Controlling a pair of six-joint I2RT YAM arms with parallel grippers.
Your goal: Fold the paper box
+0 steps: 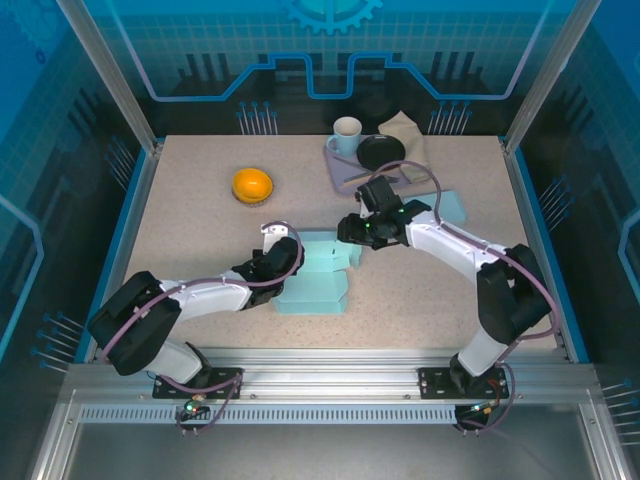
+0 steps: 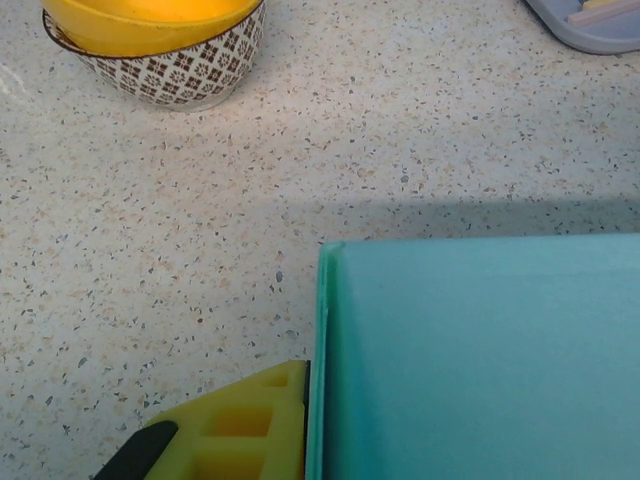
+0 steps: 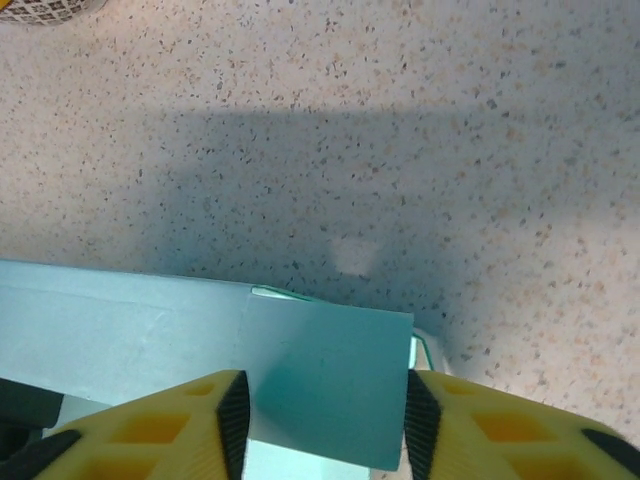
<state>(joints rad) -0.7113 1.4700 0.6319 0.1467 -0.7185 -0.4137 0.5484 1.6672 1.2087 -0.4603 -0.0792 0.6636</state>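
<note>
The teal paper box [image 1: 315,280] lies partly folded mid-table. My left gripper [image 1: 272,262] holds its left wall: in the left wrist view one yellow finger [image 2: 240,425] presses against the upright teal panel [image 2: 480,350], and the other finger is hidden behind it. My right gripper [image 1: 352,232] is at the box's back right corner. In the right wrist view a square teal flap [image 3: 325,385] spans the gap of the right gripper [image 3: 325,420], and both black pads stand open, not gripping it.
A patterned bowl with a yellow inside [image 1: 252,185] [image 2: 160,50] stands at the back left. A grey tray [image 1: 340,172] at the back holds a mug [image 1: 346,135] and a black dish [image 1: 381,151]. Another teal paper piece [image 1: 452,207] lies at the right.
</note>
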